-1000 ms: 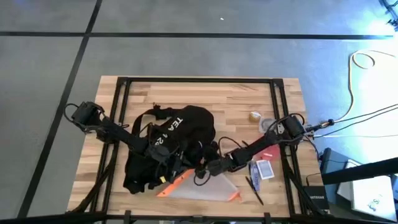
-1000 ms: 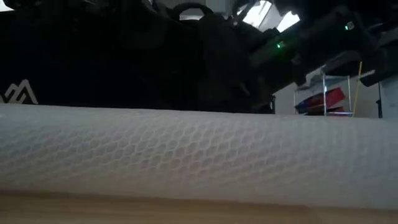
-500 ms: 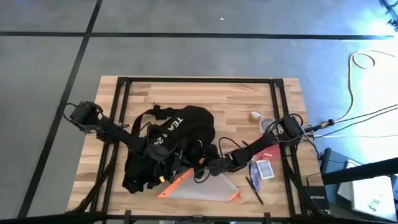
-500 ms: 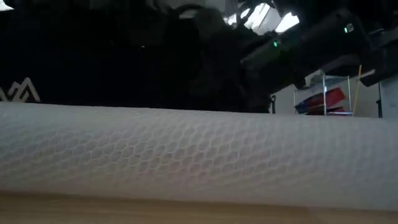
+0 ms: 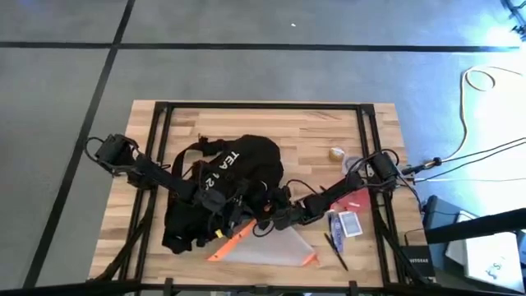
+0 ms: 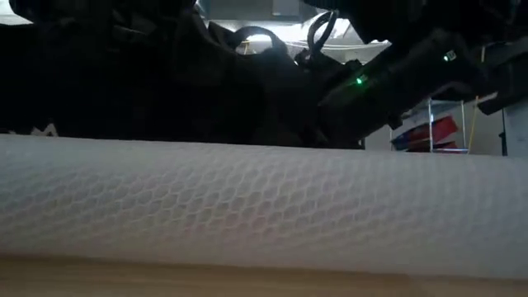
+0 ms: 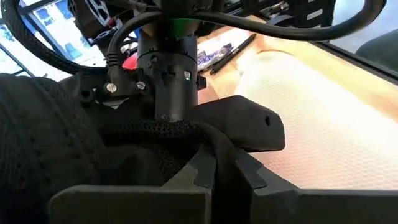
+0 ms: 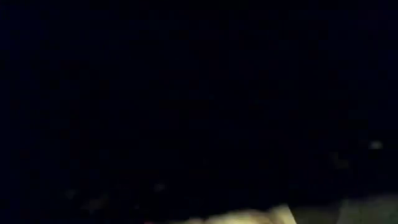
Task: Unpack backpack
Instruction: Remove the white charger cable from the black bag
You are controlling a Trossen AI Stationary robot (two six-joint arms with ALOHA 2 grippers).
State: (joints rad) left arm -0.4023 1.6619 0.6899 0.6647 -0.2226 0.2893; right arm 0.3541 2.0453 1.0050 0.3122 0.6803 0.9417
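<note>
Grey floor marked with dark tape lines surrounds the wooden tabletop (image 5: pixel 271 127), which carries everything at this moment. On it the backpack (image 5: pixel 246 160) lies left of centre, reaching toward the front edge, its white lettering facing up. A see-through pouch (image 5: pixel 275 247) with orange trim lies at the front edge just beside it, and small items sit near the right edge: a pen (image 5: pixel 335 249), a card (image 5: pixel 348 224) and a small round thing (image 5: pixel 336 153).

Compared with a second ago, the right arm has pushed further in: its elbow now sits closer to the bag and its right hand (image 5: pixel 271 217) has gone deeper into the black fabric at the opening. The right wrist view is almost wholly dark, which fits a hand buried in the bag; whether its fingers are open or closed cannot be told. In the low view the bag's fabric has bunched and lifted, with the top handle loop now showing clearly.

The left hand (image 7: pixel 214 171) stays pinched on a fold of the bag's mesh-edged cloth near the opening, fingers closed on it, holding the mouth up.

This likely means the reach inside is under way, with one hand bracing while the other feels for contents. Nothing new has come out yet.
</note>
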